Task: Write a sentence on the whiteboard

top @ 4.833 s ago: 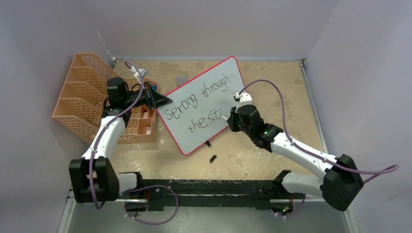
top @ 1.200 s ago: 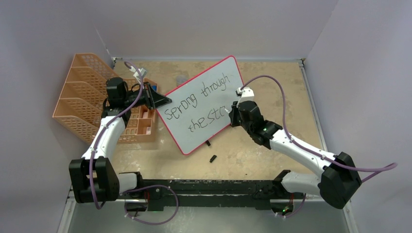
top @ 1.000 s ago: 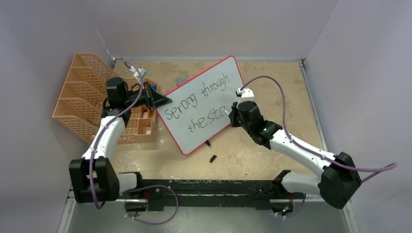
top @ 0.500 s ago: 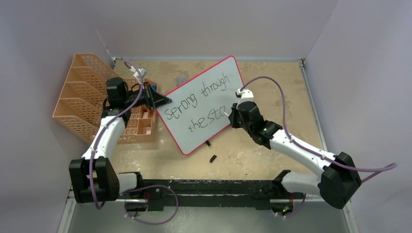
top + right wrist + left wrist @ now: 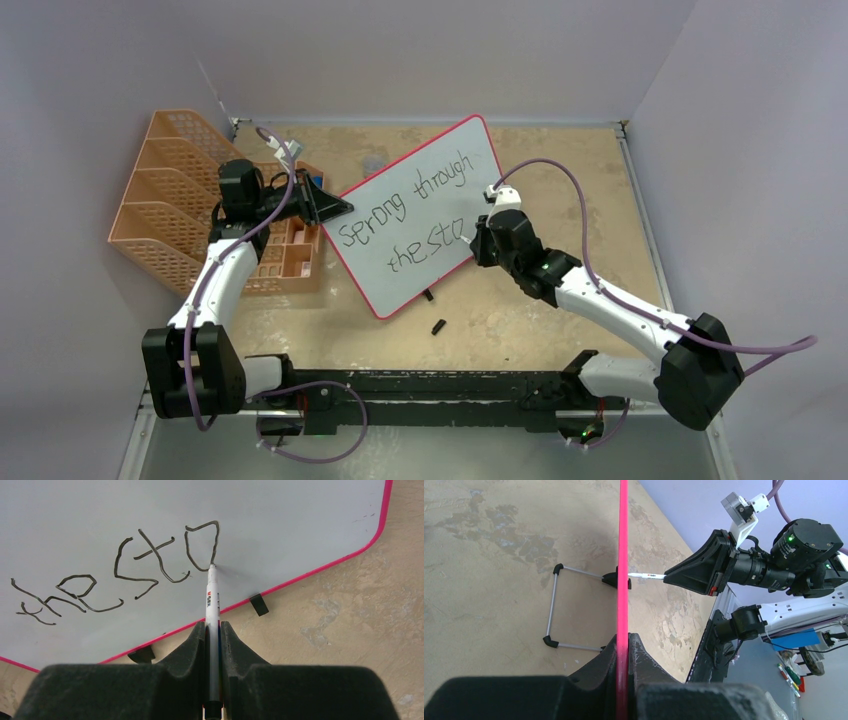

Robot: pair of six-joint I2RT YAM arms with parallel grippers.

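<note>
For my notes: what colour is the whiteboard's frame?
Bright pink-red; the whiteboard frame shows best in the left wrist view.

Orange file rack at left, black piece on table.

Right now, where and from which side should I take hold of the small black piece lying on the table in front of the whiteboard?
I'd grip the small black piece across its narrow middle, coming straight down from above: it lies flat and slanted on the table, apart from the whiteboard.
</note>
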